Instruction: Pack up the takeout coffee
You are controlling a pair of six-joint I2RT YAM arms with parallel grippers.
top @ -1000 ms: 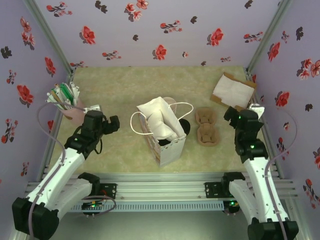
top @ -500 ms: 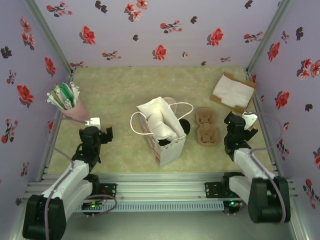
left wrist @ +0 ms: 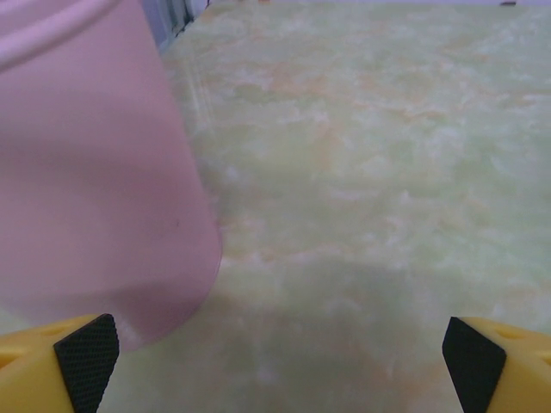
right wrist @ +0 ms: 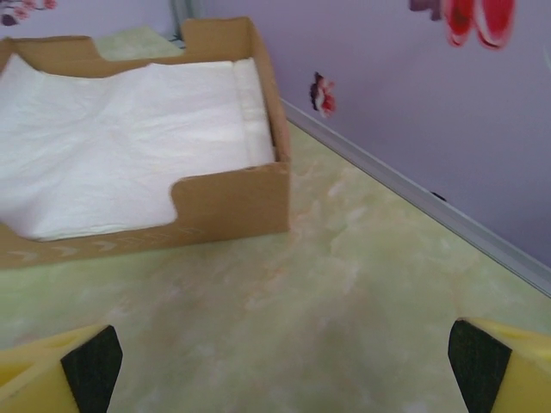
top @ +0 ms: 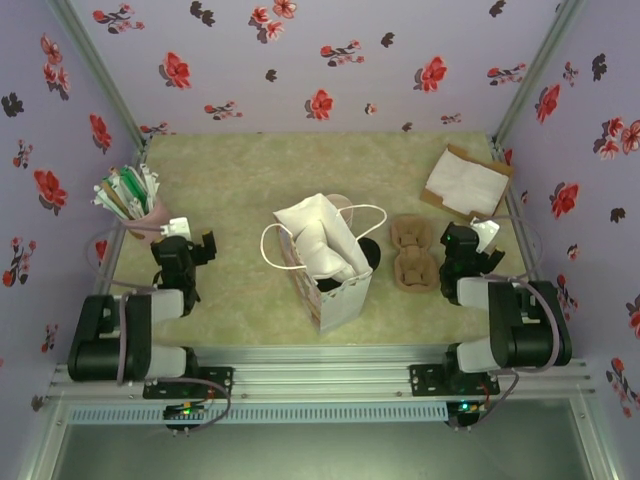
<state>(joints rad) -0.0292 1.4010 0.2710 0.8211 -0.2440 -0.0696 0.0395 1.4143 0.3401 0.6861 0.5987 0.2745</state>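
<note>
The takeout coffee (top: 368, 252) shows as a black disc against the right side of the white paper bag (top: 325, 262), mid-tabletop (top: 250, 180); I cannot tell whether it sits inside. The left gripper (left wrist: 275, 353) gapes wide and empty just beside the pink cup (left wrist: 95, 172) at the left edge. The right gripper (right wrist: 275, 357), equally wide and empty, faces the napkin box (right wrist: 129, 155) near the far right corner.

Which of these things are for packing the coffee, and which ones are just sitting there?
For the job:
- takeout coffee, probably the dark shape at the bag's right side
- white paper bag, standing mid-table

Also for the job:
- pink cup full of straws
- brown cup carrier
- cardboard napkin box
</note>
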